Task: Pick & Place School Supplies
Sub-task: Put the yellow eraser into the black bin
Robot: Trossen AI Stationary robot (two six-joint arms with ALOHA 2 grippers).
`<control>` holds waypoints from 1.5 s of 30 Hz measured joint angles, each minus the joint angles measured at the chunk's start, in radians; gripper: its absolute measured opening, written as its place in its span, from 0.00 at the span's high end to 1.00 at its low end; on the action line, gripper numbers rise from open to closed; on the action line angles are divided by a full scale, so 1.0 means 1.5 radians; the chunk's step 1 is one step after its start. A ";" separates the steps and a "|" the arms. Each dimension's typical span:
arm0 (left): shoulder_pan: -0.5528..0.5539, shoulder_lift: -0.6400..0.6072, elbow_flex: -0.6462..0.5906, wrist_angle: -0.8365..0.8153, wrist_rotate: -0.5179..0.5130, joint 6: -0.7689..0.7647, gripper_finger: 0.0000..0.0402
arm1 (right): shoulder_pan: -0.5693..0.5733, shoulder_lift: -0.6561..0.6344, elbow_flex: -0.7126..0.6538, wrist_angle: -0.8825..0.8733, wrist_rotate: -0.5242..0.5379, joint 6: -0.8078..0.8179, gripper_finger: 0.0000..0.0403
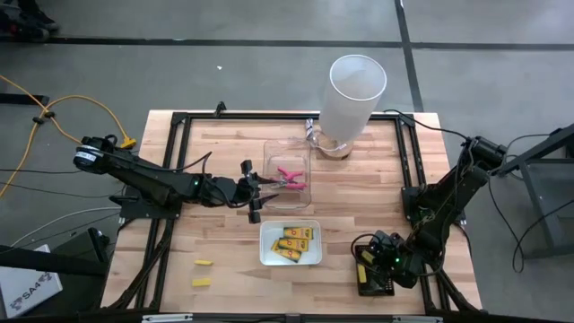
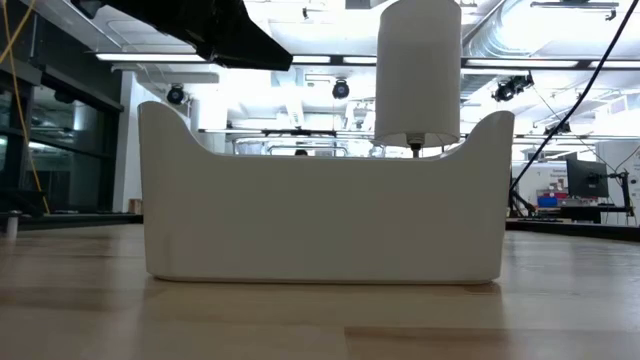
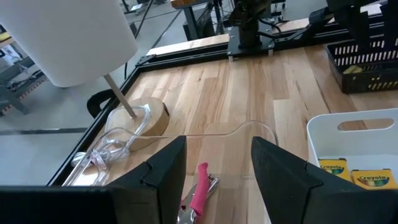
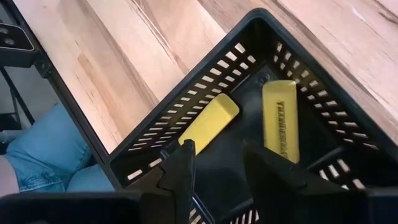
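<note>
Sorting stands part done: right gripper [image 4: 214,165] gapes empty over the black tray [image 4: 186,130] holding two yellow blocks [image 4: 211,117]; two blocks [image 1: 203,272] remain near the table's front-left corner; left gripper [image 3: 217,168] hangs open, empty, over the pink hole punches.

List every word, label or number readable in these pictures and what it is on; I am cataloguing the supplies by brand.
"Crayola": on the yellow-orange packets in the white tray, left wrist view.
"SA4": on a white sheet on the floor, high view; the last character is uncertain.
Dark print along one yellow item in the black basket: too blurred to read.
Print on the packets in the high view: too small to read.
</note>
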 joint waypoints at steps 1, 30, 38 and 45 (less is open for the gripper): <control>0.000 0.000 0.000 0.000 0.000 0.000 0.57 | 0.000 0.000 0.000 0.000 0.000 0.000 0.69; -0.329 -0.096 0.000 -0.312 -0.103 -0.351 0.57 | -0.244 -0.058 0.001 0.255 -0.087 -0.499 0.69; -0.437 -0.080 0.001 -0.537 -0.018 -0.702 0.57 | -0.289 -0.058 0.001 0.270 -0.093 -0.549 0.69; -0.489 -0.041 0.001 -0.574 0.091 -0.788 0.57 | -0.311 -0.057 0.001 0.293 -0.090 -0.562 0.69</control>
